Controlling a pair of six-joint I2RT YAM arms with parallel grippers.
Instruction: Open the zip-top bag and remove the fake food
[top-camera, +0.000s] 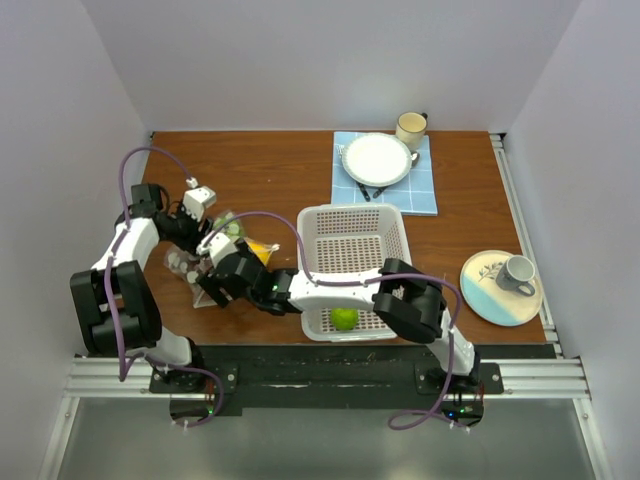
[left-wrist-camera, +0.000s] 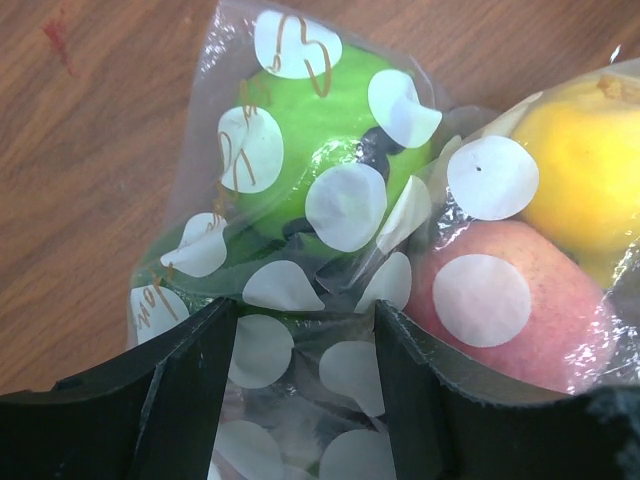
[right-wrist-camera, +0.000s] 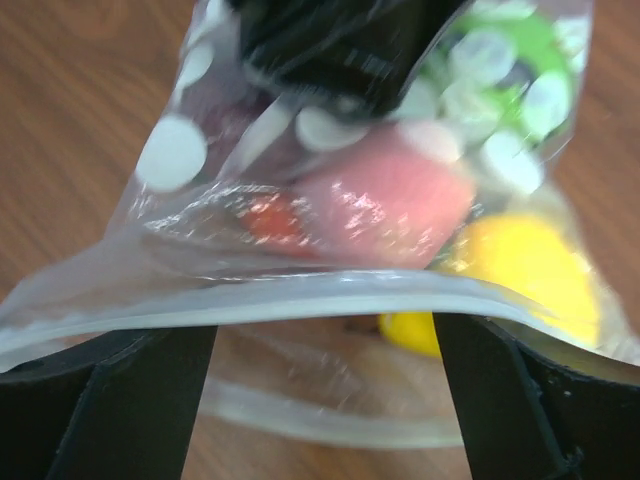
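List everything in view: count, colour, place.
bag: 1, clear with white dots, left, between grippers
apple: 1, green, in bag
peach: 1, pink, in bag
pear: 1, yellow, in bag
orange piece: 1, blurred, in bag
green fruit: 1, in basket
basket: 1, white, centre
placemat: 1, blue, far side
plate: 1, white, on placemat
mug: 1, cream, beside plate
saucer: 1, cream-blue, right edge
cup: 1, grey, on saucer
table: 1, brown wood
left gripper: black, open, over bag
right gripper: black, open, at bag mouth
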